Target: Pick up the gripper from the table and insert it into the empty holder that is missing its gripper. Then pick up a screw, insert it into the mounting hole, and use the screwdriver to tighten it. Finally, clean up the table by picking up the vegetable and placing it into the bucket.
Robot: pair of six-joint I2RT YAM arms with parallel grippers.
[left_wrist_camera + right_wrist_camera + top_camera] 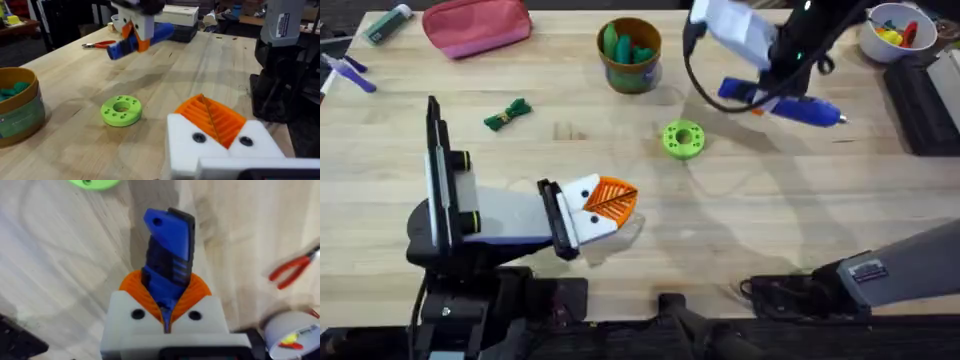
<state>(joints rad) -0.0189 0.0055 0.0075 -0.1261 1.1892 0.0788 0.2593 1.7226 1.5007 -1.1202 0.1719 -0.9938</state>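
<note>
- While the right gripper point(167, 311) hangs above the far side of the table, its orange ribbed pads point(134, 287) are clamped around the blue screwdriver point(790, 103), whose ridged moulded plastic body lies crosswise between the fingers; I judge it is carried this way to bring its tip to a screw.
- From the left wrist view, the screwdriver juts out on both sides of those fingers, well above the pale wood tabletop point(750, 215).
- The left gripper point(611, 200) rests low over the near part of the table, its orange ribbed pads pressed together with nothing between them, seemingly parked out of the way.
- Ahead of the left fingers lies a bright green disc point(121, 110), a round, flat printed part with a centre bore and small holes around it.
- The vegetable point(508, 113), a dark green leafy bundle with a yellowish tie, lies on the wood well away from both grippers, so cleanup is not yet done.
- The bucket point(630, 56), round and tan with a green band, stands beyond the disc with green pieces inside.
- Red-handled pliers point(295, 270) lie off beside the right fingers.
</note>
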